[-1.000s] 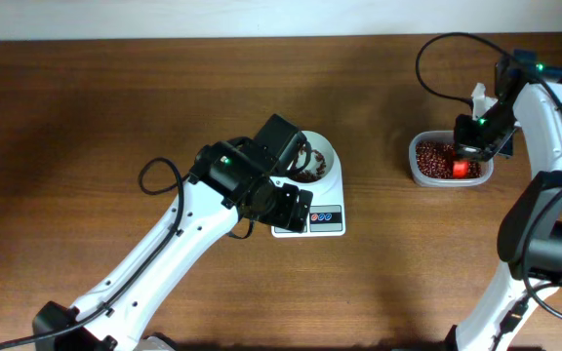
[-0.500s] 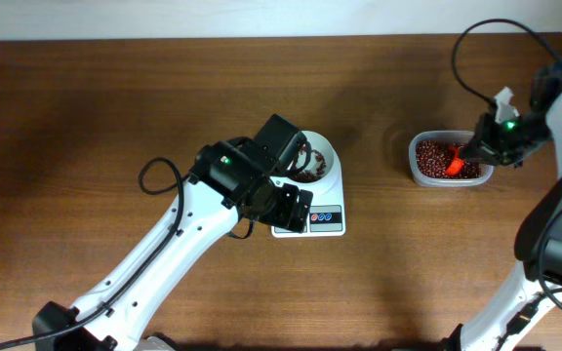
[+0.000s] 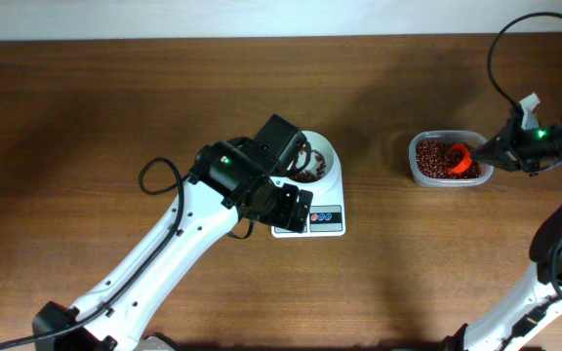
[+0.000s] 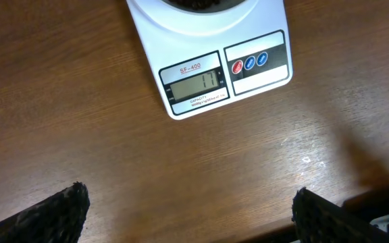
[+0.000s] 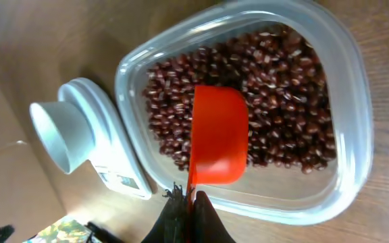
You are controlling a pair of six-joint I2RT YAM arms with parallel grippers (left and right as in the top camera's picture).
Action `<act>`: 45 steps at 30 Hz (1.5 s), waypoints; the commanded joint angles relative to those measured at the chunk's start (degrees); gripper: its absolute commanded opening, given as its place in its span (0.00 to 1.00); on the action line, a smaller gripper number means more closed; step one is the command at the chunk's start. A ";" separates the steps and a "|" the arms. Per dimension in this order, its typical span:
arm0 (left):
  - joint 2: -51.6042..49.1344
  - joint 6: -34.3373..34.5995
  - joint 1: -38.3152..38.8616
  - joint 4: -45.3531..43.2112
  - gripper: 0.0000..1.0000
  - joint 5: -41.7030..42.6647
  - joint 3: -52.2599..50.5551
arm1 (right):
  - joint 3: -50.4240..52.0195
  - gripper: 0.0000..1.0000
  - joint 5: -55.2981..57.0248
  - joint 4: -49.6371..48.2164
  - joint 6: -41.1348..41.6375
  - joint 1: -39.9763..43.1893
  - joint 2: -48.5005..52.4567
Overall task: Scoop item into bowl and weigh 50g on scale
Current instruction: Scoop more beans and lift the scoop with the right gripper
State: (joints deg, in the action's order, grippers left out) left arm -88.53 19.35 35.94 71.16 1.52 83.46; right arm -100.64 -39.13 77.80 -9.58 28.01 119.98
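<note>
From overhead, the white bowl point(image 3: 332, 151) sits on the scale point(image 3: 328, 218), half under my left arm and well apart from the clear tub point(image 3: 412, 161) of beans point(image 3: 432, 158), where the orange scoop point(image 3: 460, 159) sits. The left wrist view shows the left jaws apart over bare worktop point(image 4: 59, 101), and the display reads what looks like 17. In the right wrist view, the right jaws are clamped on the scoop's thin handle, and its cup is dug into the beans. I worry the scoop could twist in that pinch and spill on the carry, or clip the left arm over the bowl.
</note>
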 commanded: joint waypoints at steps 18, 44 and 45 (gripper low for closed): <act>-0.24 0.76 0.33 0.07 0.99 -0.39 -0.07 | 0.35 0.04 -7.37 1.07 -5.25 1.60 0.28; -0.24 0.76 0.33 0.07 0.99 -0.39 -0.07 | 0.35 0.04 -18.49 1.95 -6.73 -1.66 0.28; -0.24 0.76 0.33 0.07 0.99 -0.39 -0.07 | 0.35 0.04 -19.45 1.92 -6.73 -2.47 0.28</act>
State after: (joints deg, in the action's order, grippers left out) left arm -88.53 19.35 35.94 71.16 1.52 83.46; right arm -100.64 -54.19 79.53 -15.27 27.53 119.98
